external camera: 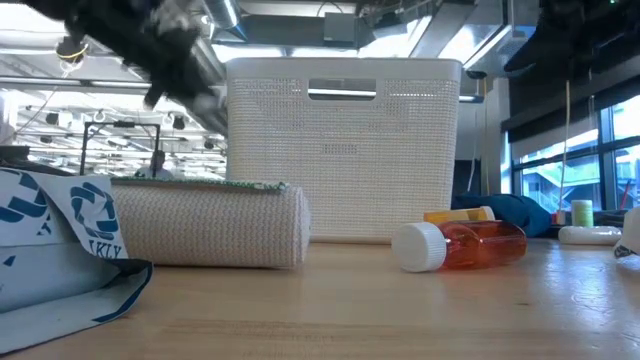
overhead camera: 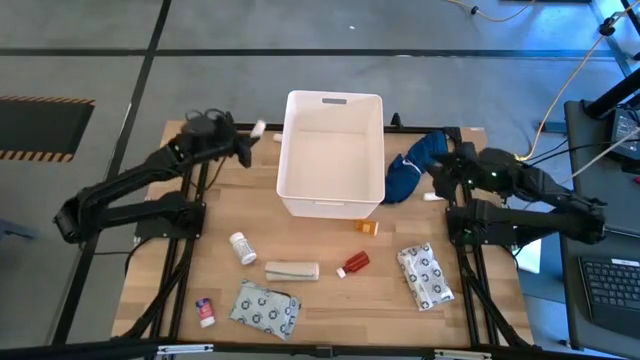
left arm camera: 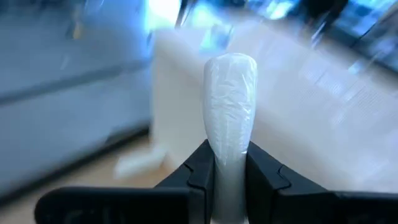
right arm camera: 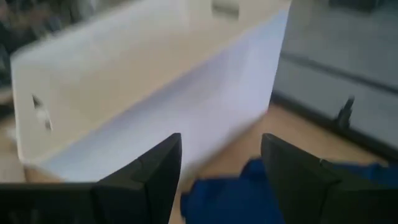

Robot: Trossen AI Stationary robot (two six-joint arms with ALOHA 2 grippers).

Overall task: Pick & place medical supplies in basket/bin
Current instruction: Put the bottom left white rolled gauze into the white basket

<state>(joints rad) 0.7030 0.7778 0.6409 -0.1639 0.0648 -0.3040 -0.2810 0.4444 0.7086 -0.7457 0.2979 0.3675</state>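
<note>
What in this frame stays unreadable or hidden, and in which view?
- Bin floor: low view, its front wall blocks it.
- White tube in the left end effector: left wrist view, no label readable.
- Dotted packet: low view, cut off by the edge.
- Blue cloth: right wrist view, blurred, partly cut off.

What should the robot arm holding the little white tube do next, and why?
Probably swing the left gripper a little sideways over the white tub, then let go. Its fingers are shut on the white tube, which sits just outside the tub's left wall, so dropping now would miss.
</note>
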